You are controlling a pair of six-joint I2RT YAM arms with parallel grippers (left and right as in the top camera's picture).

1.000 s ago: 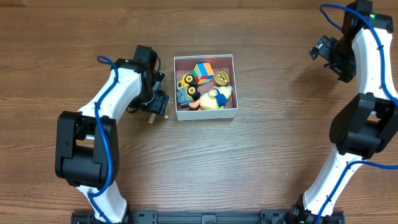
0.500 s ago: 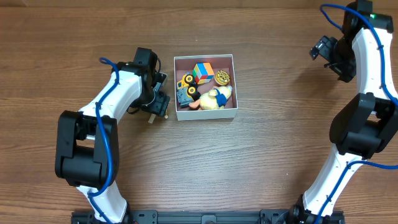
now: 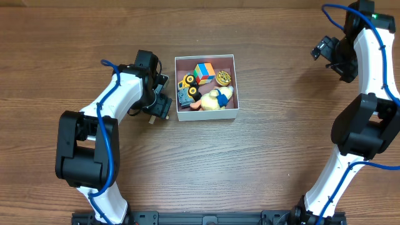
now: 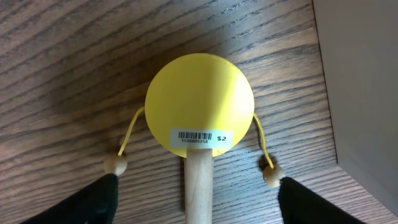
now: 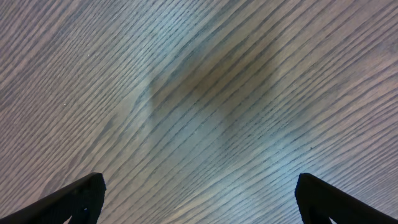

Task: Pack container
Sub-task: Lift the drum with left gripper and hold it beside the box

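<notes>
The container is a square white-walled box with a maroon inside, at the table's middle. It holds a coloured cube, a yellow truck, a round cookie-like toy and a pale plush toy. A yellow hand drum with a wooden handle and two string beads lies on the wood just left of the container. My left gripper is open, one finger on each side of the handle. In the overhead view it covers most of the drum; only the handle tip, a bead and a bit of the drum's edge show. My right gripper is open and empty.
The container's white wall runs along the right edge of the left wrist view, close to the drum. My right arm hangs over bare wood at the far right, well away from the container.
My left arm has come down slightly, over the drum. The right arm and the toys have not moved.
</notes>
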